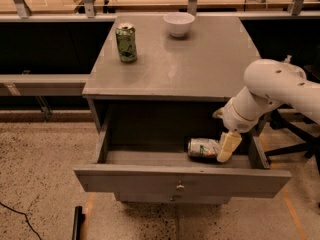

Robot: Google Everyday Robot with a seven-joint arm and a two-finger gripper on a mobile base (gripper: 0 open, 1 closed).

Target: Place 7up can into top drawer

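The 7up can (202,148), silver-grey with green patches, lies on its side low inside the open top drawer (150,178), at the right end. My gripper (225,151) reaches down into the drawer from the right and is open at the can's right end; one cream finger (228,146) crosses in front of it. The white arm (272,91) bends over the drawer's right side. The drawer is pulled far out, with its round knob on the front.
A dark green can (126,42) and a white bowl (179,23) stand on the grey cabinet top (195,69). Dark chair legs (295,134) stand to the right of the cabinet. A shelf rail runs at the left.
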